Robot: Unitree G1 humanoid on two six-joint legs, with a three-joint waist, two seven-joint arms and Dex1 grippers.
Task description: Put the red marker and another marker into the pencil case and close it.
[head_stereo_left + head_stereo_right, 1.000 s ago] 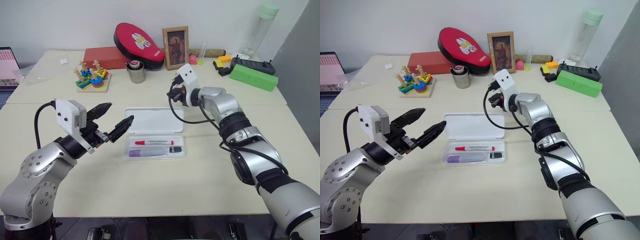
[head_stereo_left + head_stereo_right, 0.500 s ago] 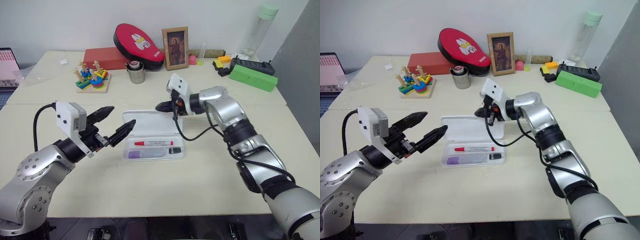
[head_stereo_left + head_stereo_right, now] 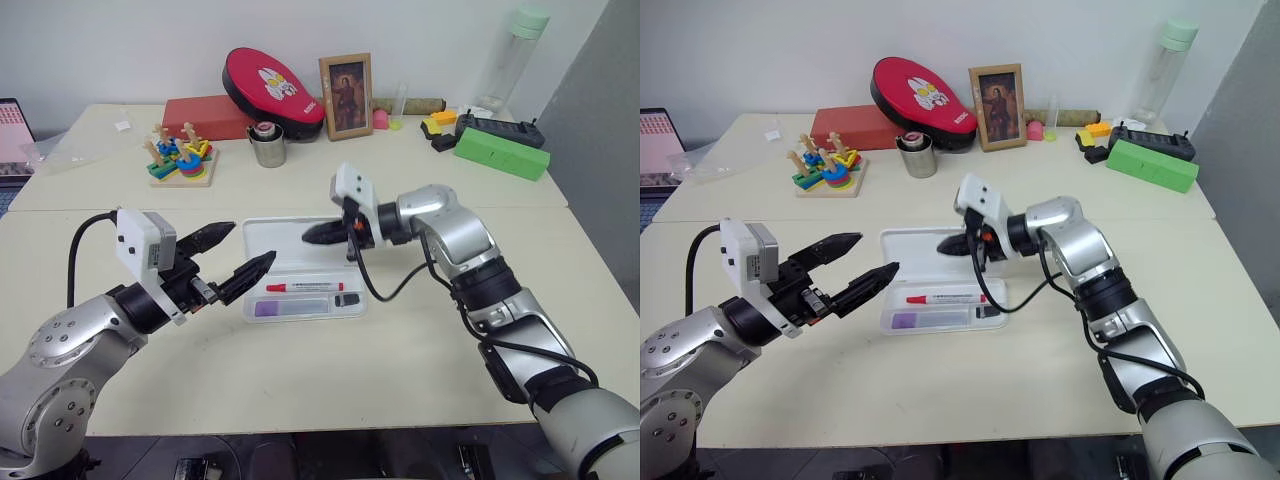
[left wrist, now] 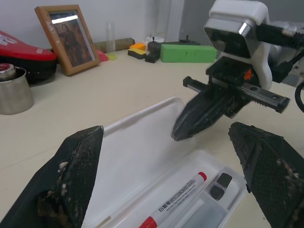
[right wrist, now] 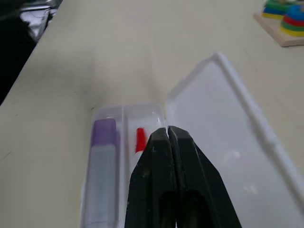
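One clenched right gripper [image 3: 308, 237] now over the pencil case [image 3: 285, 240] lid; left gripper [image 3: 243, 253] spread.

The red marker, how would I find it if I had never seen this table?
Look at the front of the table for the open white pencil case between the two robot arms. The red marker lies in the tray's back slot. It is slim and white with a red cap, unlike the fatter purple-capped marker just in front of it.
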